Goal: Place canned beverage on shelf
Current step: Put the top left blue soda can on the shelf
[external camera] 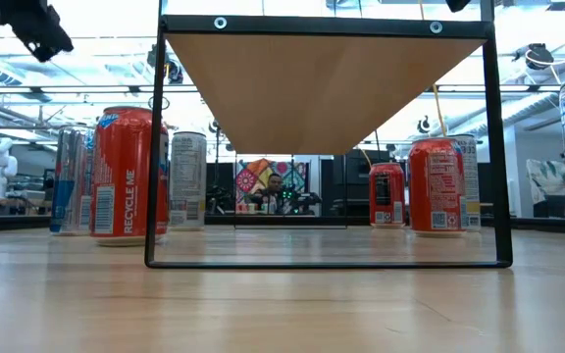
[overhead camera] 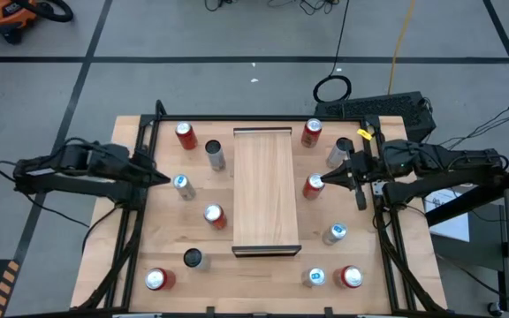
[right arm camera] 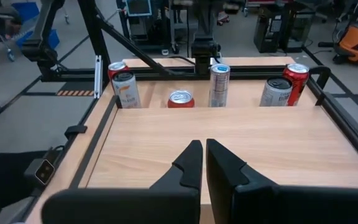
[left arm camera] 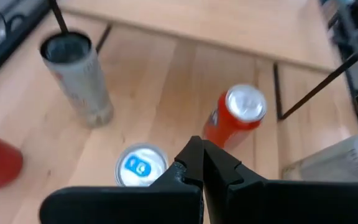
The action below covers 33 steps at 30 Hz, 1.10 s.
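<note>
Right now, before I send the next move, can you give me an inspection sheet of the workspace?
Surface: pale wooden black-framed tabletop, cans standing all around.
Job's things: long pale-wood shelf board raised on a black frame at centre, nothing on top; red can beside its right edge.
Clutter: silver blue-topped can and red silver-topped can left of the shelf.
Grippers: left claw shut, empty, near the silver can; right claw shut, empty, at the red can.
Cables: yellow cord on the floor beyond the table.
Surroundings: orange vacuum, far corner.
</note>
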Available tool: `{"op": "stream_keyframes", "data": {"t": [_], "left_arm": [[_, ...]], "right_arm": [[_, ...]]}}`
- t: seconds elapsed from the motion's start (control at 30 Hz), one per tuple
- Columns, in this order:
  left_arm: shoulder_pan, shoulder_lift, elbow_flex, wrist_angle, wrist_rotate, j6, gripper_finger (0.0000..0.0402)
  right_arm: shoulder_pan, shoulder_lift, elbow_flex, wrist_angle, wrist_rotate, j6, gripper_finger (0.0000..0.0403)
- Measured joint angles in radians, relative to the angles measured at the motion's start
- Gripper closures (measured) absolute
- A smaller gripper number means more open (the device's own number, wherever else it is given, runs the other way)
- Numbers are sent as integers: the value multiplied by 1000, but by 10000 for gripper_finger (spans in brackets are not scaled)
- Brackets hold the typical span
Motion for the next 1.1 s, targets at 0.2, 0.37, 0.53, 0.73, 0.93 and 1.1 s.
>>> {"op": "stream_keyframes", "data": {"t": [0.2, 0.37, 0.53, 0.73, 0.93, 1.1], "left_arm": [[0, 80, -34, 2, -71, 0, 343], [0, 177, -34, 13, -150, 1, 237], [0, 263, -34, 13, -178, 0, 138], [0, 323, -34, 25, -227, -22, 71], [0, 327, -34, 56, -224, -25, 57], [0, 325, -33, 58, -218, -33, 56]], "right_arm": [[0, 0, 0, 0, -1, -68, 403], [0, 0, 0, -12, -1, -90, 403], [0, 0, 0, -38, -1, -90, 403], [0, 0, 0, -53, -1, -90, 403], [0, 0, 0, -53, -1, -80, 403], [0, 0, 0, -53, -1, -77, 403]]}}
